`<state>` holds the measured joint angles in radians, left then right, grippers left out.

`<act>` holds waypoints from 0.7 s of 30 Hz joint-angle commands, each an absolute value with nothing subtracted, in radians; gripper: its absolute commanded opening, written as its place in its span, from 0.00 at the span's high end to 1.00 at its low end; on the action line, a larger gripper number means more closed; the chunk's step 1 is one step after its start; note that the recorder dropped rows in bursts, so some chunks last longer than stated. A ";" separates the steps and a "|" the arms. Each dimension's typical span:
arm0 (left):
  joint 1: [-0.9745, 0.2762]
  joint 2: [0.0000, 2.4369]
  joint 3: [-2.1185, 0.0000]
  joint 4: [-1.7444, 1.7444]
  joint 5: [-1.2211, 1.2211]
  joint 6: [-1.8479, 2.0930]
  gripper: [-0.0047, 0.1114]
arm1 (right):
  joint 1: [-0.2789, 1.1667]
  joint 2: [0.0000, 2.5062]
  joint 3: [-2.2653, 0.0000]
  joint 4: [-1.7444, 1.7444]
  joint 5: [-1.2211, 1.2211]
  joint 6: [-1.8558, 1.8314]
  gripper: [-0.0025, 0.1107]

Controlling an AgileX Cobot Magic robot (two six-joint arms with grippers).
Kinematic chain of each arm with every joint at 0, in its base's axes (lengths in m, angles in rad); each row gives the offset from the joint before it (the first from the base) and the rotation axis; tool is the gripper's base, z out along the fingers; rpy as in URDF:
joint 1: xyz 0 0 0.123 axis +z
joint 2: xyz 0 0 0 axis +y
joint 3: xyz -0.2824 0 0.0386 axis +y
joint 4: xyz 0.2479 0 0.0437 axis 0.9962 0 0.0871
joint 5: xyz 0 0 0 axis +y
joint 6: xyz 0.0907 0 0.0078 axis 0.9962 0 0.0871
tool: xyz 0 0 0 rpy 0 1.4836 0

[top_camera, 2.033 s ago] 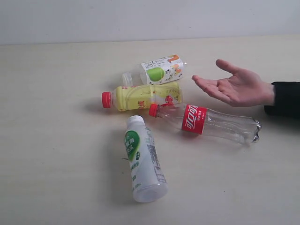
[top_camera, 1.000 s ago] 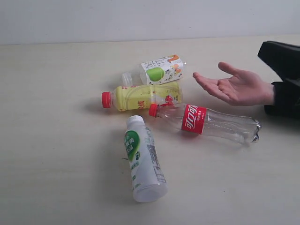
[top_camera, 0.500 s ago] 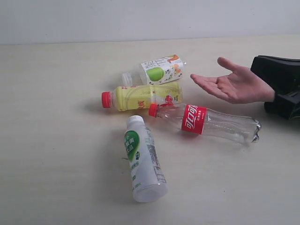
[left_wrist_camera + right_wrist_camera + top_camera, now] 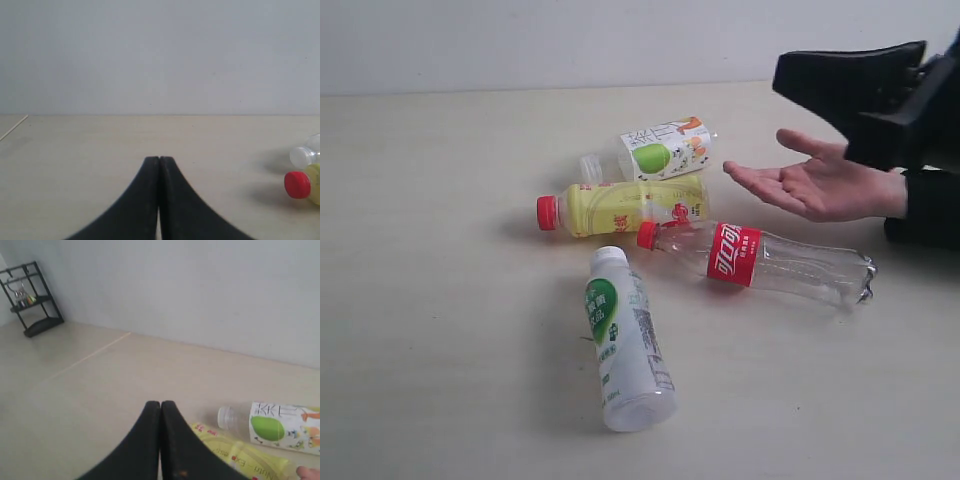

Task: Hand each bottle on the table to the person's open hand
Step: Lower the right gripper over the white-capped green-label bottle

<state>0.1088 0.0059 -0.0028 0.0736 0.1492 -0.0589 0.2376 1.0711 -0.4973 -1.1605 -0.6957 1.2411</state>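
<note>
Four bottles lie on the pale table (image 4: pixel 440 300): a white one with a green label (image 4: pixel 625 340) nearest the front, a clear Coca-Cola one (image 4: pixel 760 262), a yellow one with a red cap (image 4: pixel 620 208) and a clear green-apple one (image 4: pixel 655 150). The person's open hand (image 4: pixel 815 183) hovers palm up at the right. My right gripper (image 4: pixel 782 78) hangs shut and empty just above that hand; its wrist view shows the fingers (image 4: pixel 160 405) closed over the yellow bottle (image 4: pixel 240 457) and apple bottle (image 4: pixel 280 427). My left gripper (image 4: pixel 159 159) is shut and empty, out of the exterior view.
A grey wall runs behind the table. The left wrist view catches the yellow bottle's red cap (image 4: pixel 297 184) and a clear cap (image 4: pixel 301 156). A small black rack (image 4: pixel 30 297) stands on the floor far off in the right wrist view.
My right arm has come in from the right edge, now reaching over the person's hand. The hand shifted slightly left. The bottles have not moved.
</note>
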 commanded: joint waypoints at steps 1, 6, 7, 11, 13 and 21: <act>0.111 0.000 0.000 0.076 0.147 -0.060 0.95 | 0.378 1.176 -0.579 -1.189 -0.552 1.255 0.98; 0.111 0.000 0.000 0.076 0.147 -0.060 0.95 | 0.537 1.292 -0.689 -1.281 -0.324 1.301 0.98; 0.111 0.000 0.000 0.076 0.147 -0.060 0.95 | 0.559 1.316 -0.707 -1.322 -0.285 1.327 0.98; 0.111 0.000 0.000 0.076 0.147 -0.060 0.95 | 0.631 1.406 -0.779 -1.514 -0.175 1.500 0.98; 0.111 0.000 0.000 0.076 0.147 -0.060 0.95 | 0.640 1.457 -0.825 -1.634 -0.145 1.603 0.98; 0.111 0.000 0.000 0.076 0.147 -0.060 0.95 | 0.640 1.500 -0.883 -1.620 0.262 1.425 0.98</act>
<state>0.1088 0.0059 -0.0028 0.0736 0.1492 -0.0589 0.6385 1.4946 -0.8754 -1.6669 0.1443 1.4998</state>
